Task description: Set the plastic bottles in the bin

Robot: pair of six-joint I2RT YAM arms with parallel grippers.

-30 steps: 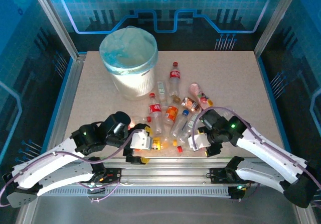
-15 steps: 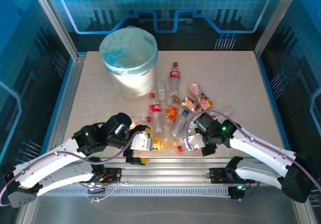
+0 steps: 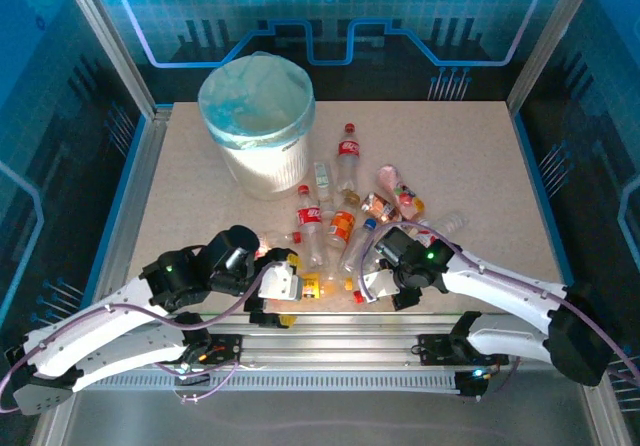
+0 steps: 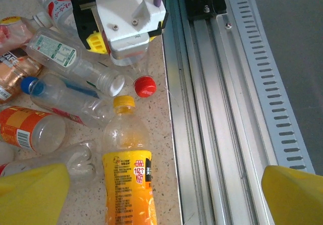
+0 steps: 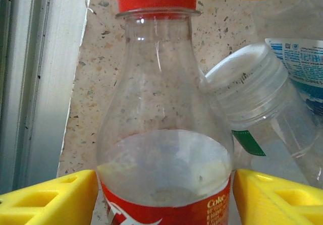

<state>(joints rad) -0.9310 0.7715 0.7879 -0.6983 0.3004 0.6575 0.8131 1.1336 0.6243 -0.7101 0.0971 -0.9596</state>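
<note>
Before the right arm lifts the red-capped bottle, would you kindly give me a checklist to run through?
1. The red-capped bottle sits centred in the right end effector: ok.
2. Firm grip on it: cannot tell; the fingers flank it, but contact is unclear.
3. Neighbours clear of it: not ok; a pale-capped clear bottle leans against its shoulder.
4. The left end effector is open and holds nothing: ok; it hovers over the yellow-capped bottle.
5. The bin stands upright, mouth open: ok.
</note>
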